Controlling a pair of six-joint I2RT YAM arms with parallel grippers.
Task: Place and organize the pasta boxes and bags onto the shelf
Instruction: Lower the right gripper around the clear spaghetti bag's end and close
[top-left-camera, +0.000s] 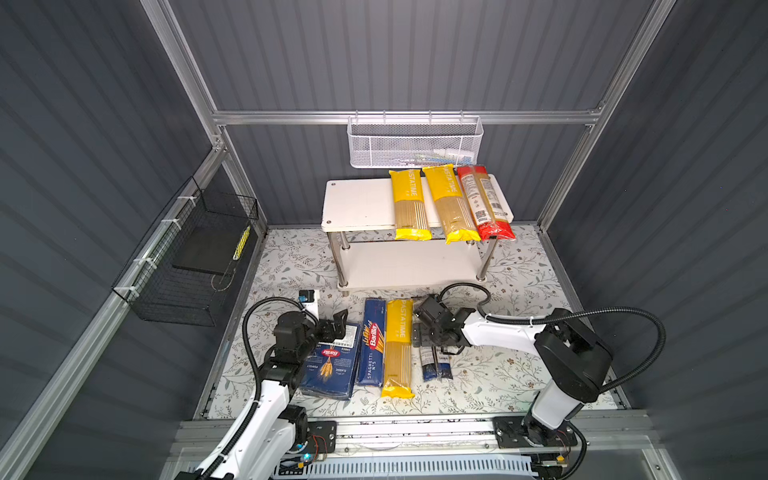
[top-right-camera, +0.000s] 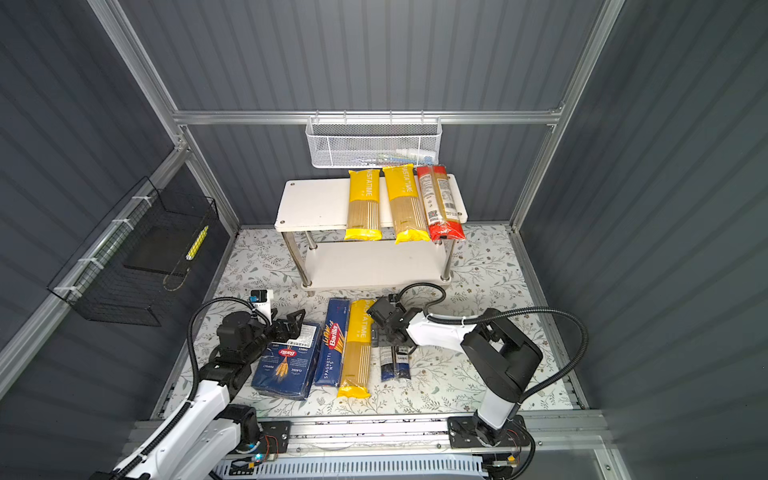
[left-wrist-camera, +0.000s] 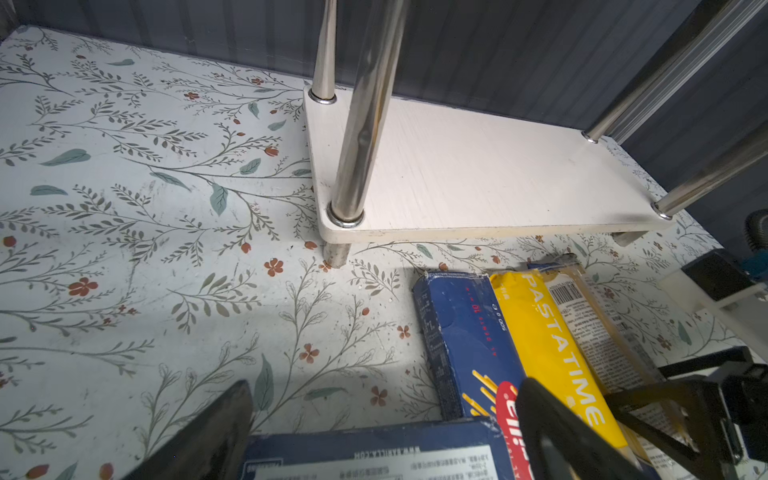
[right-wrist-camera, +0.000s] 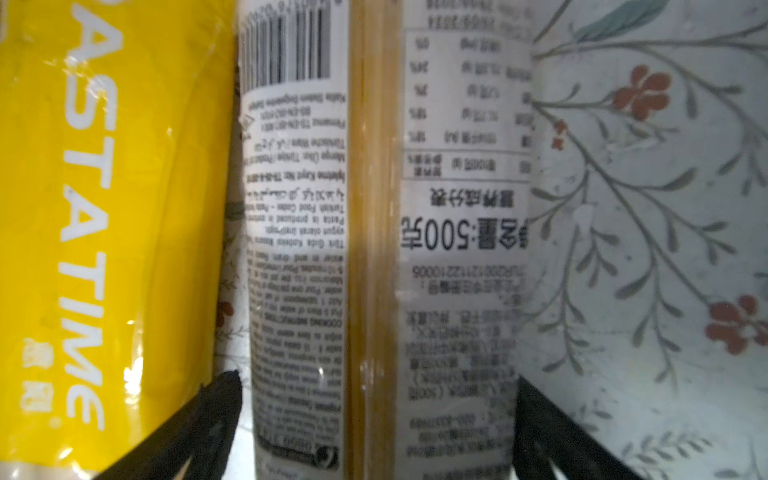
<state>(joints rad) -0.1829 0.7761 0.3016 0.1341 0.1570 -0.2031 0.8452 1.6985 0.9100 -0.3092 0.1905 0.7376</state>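
The shelf (top-left-camera: 357, 203) (top-right-camera: 311, 203) stands at the back; its top board carries two yellow bags (top-left-camera: 409, 203) (top-left-camera: 451, 203) and a red-ended bag (top-left-camera: 484, 203). On the floral floor lie the wide pasta box (top-left-camera: 332, 365) (left-wrist-camera: 374, 453), the narrow box (top-left-camera: 374, 345) (left-wrist-camera: 465, 332), a yellow bag (top-left-camera: 399, 345) (right-wrist-camera: 104, 208) and a navy-ended bag (top-left-camera: 434, 365) (right-wrist-camera: 374, 208). My right gripper (top-left-camera: 430, 332) (right-wrist-camera: 376, 388) is open, its fingers straddling the navy-ended bag. My left gripper (top-left-camera: 336, 324) (left-wrist-camera: 382, 432) is open over the wide box's far end.
A white mesh basket (top-left-camera: 415, 141) hangs on the back rail above the shelf. A black wire basket (top-left-camera: 191, 257) hangs on the left wall. A small white camera mount sits on my left arm. The shelf's lower board (left-wrist-camera: 478, 178) carries nothing.
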